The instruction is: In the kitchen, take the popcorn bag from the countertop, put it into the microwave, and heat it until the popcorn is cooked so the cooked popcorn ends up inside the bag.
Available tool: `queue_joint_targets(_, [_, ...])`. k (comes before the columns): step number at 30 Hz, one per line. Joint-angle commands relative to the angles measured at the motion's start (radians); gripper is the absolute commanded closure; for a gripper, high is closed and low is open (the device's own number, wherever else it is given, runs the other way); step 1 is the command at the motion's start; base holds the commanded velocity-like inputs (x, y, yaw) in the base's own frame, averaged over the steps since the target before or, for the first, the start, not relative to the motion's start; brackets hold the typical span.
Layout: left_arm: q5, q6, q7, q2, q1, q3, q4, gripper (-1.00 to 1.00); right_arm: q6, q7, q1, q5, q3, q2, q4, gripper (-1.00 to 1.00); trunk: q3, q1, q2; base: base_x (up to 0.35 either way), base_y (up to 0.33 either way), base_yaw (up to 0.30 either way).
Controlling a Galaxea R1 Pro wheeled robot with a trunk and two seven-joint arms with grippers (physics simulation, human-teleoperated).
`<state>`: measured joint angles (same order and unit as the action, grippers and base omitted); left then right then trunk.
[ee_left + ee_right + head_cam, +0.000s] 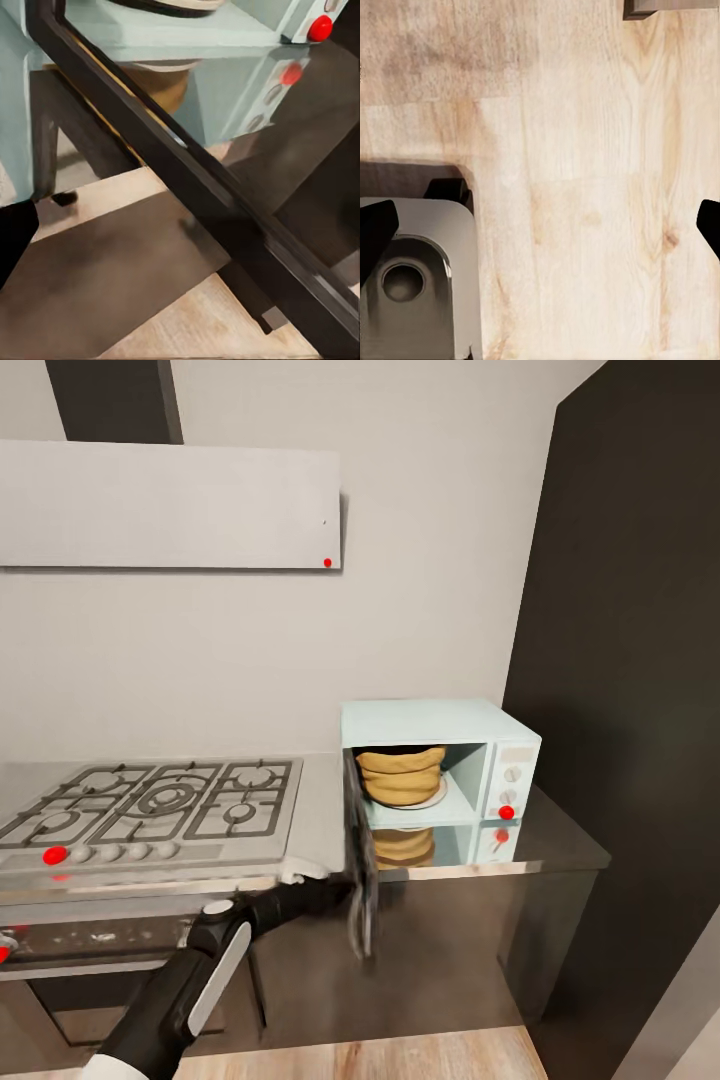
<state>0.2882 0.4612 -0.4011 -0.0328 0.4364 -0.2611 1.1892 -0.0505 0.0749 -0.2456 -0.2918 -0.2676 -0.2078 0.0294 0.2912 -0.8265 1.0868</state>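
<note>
While left gripper [335, 890] meets door, popcorn bag [401, 775] sits inside microwave [470, 730].

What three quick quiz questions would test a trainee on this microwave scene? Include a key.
1. True or false: the microwave door is shut.
2. Where is the popcorn bag? A) on the gas hob B) inside the microwave C) on the floor
3. Which arm reaches toward the door in the head view?

Key
1. False: the door stands open, edge-on to the camera.
2. B: it sits on the pale plate in the cavity.
3. The left arm; its jaws are hidden near the door.
</note>
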Motion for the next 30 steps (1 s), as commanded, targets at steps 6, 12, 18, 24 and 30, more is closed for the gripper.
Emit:
queue_joint_targets(6, [-0.052,0.002,0.001,0.014,0.001,0.001,0.005,-1.0,-0.075,-0.005,0.011,-0.001,-0.009,0.003,0.005,-1.0,-0.001,0.0,0.001,0.0,0.0,-0.104])
queue_joint_targets(12, [-0.049,0.001,0.001,0.021,0.001,0.0,0.006,-1.0,-0.078,-0.007,0.018,0.0,-0.009,0.003,0.006,-1.0,-0.006,0.0,0.001,0.0,0.0,-0.209])
queue_joint_targets(18, [-0.055,0.001,0.001,0.05,0.001,0.0,0.003,-1.0,-0.084,-0.007,0.023,0.0,-0.009,0.005,0.006,-1.0,-0.01,0.0,0.001,0.0,0.0,-0.211])
queue_joint_targets(24, [-0.056,-0.037,0.001,0.069,0.001,0.0,0.018,-1.0,-0.087,-0.007,0.035,0.004,-0.013,0.006,0.006,-1.0,-0.015,0.0,0.001,0.0,0.0,-0.224])
queue_joint_targets(30, [-0.05,-0.095,-0.001,0.068,0.001,0.0,0.022,-1.0,-0.088,-0.007,0.035,0.003,-0.013,0.007,0.006,-1.0,-0.02,0.0,0.001,0.0,0.0,-0.242])
